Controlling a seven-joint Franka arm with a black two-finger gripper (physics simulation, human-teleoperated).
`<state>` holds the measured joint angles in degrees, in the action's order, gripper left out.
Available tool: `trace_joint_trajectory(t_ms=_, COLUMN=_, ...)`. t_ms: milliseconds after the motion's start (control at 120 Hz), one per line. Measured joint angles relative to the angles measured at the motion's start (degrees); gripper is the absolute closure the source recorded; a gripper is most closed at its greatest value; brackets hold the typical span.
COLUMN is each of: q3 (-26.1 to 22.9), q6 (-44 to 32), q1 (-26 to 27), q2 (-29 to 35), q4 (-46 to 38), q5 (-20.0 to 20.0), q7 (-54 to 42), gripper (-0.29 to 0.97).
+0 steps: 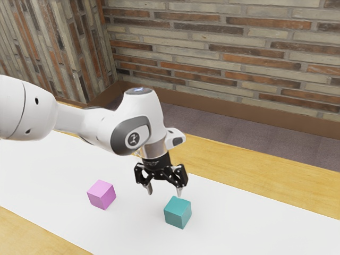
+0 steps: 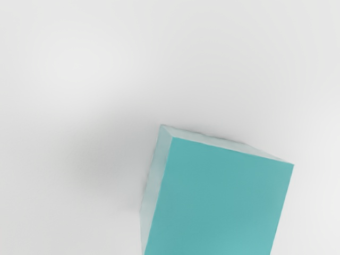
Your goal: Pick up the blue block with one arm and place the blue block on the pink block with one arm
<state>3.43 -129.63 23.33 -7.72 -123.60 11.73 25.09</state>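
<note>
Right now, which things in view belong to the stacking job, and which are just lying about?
Belong to the job:
- teal-blue cube block
- pink cube block
- black two-finger gripper, open, holding nothing

Just there:
- white sheet under both blocks
- wooden tabletop
- brick wall behind

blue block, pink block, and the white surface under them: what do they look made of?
Blue block: looks like matte plastic or painted foam; flat, even teal faces, no grain, no glare.
Pink block: same sort, uniform matte colour, crisp edges.
White surface: smooth dull sheet, maybe paper or laminate; featureless, with soft shadows.
These are simulator renders, so treat all three as guesses.
</note>
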Motion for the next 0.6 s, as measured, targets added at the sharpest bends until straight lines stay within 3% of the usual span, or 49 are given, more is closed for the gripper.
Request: trace_joint_trajectory(t_ms=600, q3=-2.0, q6=-3.3, q1=0.1, q2=-5.1, q4=-0.1, q5=3.3, q7=-6.7, gripper=0.0)
